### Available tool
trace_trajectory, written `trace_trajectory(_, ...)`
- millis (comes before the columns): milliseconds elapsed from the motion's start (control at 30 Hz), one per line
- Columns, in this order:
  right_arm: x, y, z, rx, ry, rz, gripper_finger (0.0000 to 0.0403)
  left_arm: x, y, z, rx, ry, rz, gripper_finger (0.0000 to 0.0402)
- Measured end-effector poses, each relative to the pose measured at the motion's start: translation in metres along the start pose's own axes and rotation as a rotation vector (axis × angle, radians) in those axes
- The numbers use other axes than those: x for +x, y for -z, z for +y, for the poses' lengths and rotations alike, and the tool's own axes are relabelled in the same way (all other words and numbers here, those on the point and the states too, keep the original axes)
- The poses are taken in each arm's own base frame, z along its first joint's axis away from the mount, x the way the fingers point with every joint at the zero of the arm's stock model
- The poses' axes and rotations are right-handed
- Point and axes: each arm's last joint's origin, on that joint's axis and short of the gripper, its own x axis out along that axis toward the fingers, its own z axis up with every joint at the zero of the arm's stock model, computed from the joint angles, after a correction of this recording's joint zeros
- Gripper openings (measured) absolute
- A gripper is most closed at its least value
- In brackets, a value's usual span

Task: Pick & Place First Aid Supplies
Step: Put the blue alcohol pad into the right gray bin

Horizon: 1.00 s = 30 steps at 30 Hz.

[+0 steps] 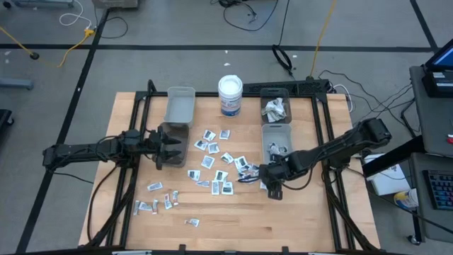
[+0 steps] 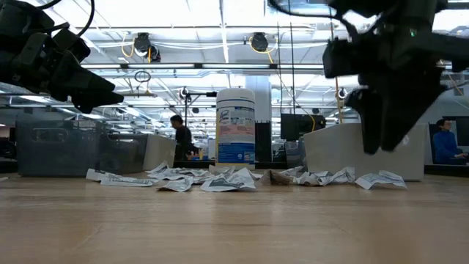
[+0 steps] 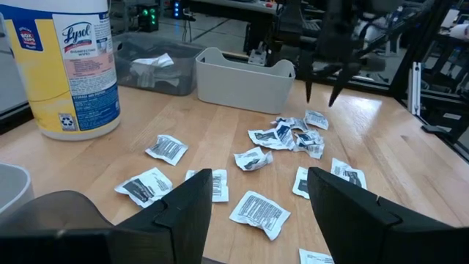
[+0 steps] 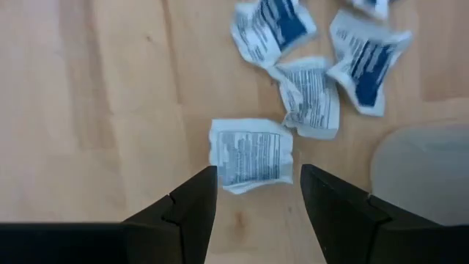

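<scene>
White square paper packets lie scattered on the wooden table; one sits just beyond the right gripper's spread, empty fingers. Left gripper hovers open, packets ahead.

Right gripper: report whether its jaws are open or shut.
Open. In the right wrist view the right gripper has its jaws standing apart, empty, above a white packet lying flat on the table.

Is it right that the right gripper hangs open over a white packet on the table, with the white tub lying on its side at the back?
Not quite: the white tub stands upright, as the low view shows. The right gripper does hang open over a white packet.
</scene>
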Motion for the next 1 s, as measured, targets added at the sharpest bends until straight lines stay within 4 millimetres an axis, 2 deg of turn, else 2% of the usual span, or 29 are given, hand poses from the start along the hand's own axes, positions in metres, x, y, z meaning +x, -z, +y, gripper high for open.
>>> trace_trajectory(100,0.008,0.006,-0.001,-0.007,0.01,0.024,0.0192,0.0,0.0,0.0,0.0,0.0,0.0,0.023)
trace_trajectory(333,0.029,0.007,-0.001,-0.017,0.041,0.056,0.0192,0.0,0.0,0.0,0.0,0.0,0.0,0.023)
trace_trajectory(600,0.035,0.009,0.0,-0.041,0.055,0.082,0.0184,0.0,0.0,0.0,0.004,0.0,-0.005,0.023)
trace_trajectory(733,0.035,0.009,0.0,-0.082,0.057,0.082,0.015,0.0,-0.001,0.0,0.004,0.0,-0.005,0.023)
trace_trajectory(1000,0.033,0.01,0.0,-0.121,0.022,0.101,0.0057,0.0,-0.001,0.0,0.004,0.0,-0.005,0.023)
